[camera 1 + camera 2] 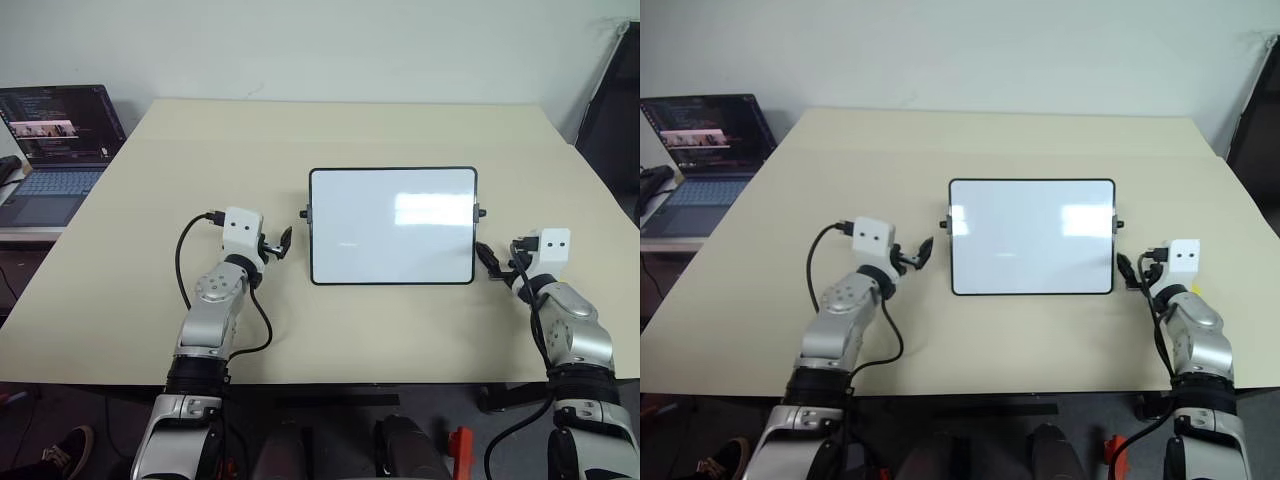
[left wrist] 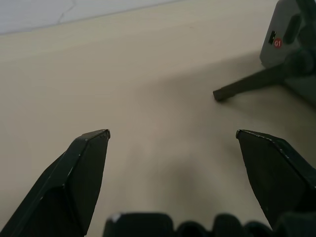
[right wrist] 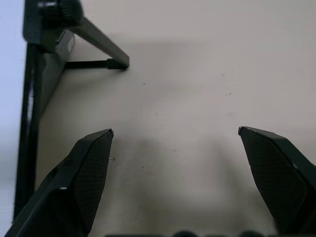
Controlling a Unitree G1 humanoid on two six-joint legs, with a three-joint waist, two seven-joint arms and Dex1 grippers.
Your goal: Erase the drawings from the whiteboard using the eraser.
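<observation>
The whiteboard (image 1: 392,226) lies in the middle of the beige table (image 1: 130,260), black-framed, with small knobs on its short sides. Its surface looks plain white with glare, and no drawings can be made out on it. The eraser is out of view. My left gripper (image 1: 278,243) is open just left of the board's left edge, pointing toward it, with nothing between its fingers (image 2: 89,163). My right gripper (image 1: 492,262) is open beside the board's near right corner, also holding nothing. In the right wrist view the board's black edge (image 3: 28,113) runs alongside one finger (image 3: 89,168).
An open laptop (image 1: 55,140) sits on a lower side surface off the table's far left corner. A dark panel (image 1: 612,90) stands at the far right. The board's knob and foot (image 2: 247,85) show in the left wrist view.
</observation>
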